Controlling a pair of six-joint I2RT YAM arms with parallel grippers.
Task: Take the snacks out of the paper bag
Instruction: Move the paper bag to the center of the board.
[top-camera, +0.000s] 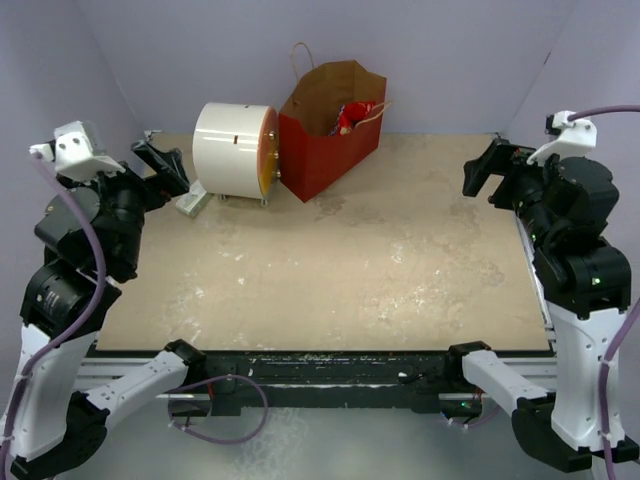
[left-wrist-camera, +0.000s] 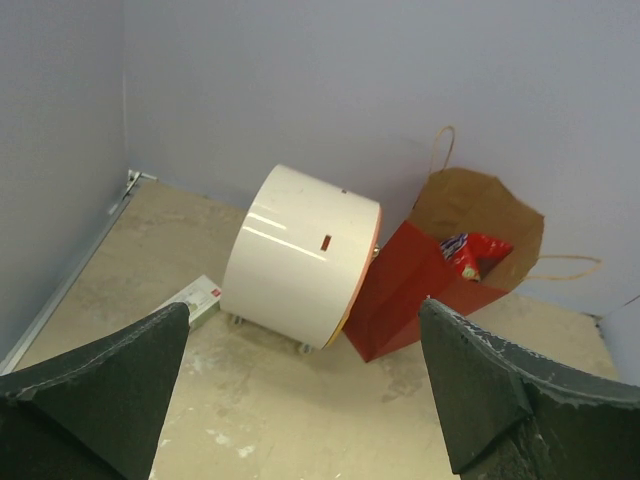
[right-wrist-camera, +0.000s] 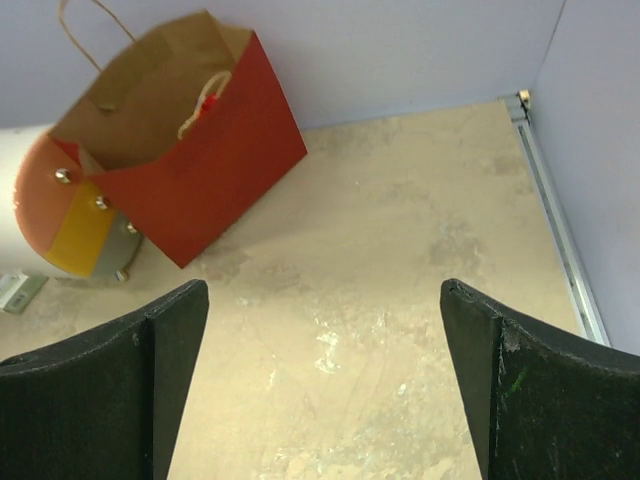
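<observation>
Tabletop (top-camera: 350, 270): paper bag (top-camera: 325, 150) beyond left fingers (left-wrist-camera: 110, 390), right fingers (right-wrist-camera: 530, 380), both spread; snacks (left-wrist-camera: 475, 255) apparently inside.

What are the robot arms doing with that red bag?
Nothing yet. Both arms are moving at the table's sides, the left pincer and right pincer open and holding nothing. The paper bag stands open at the back, beside a white cylinder, with a red snack packet showing inside. No packet lies on the table yet.
</observation>
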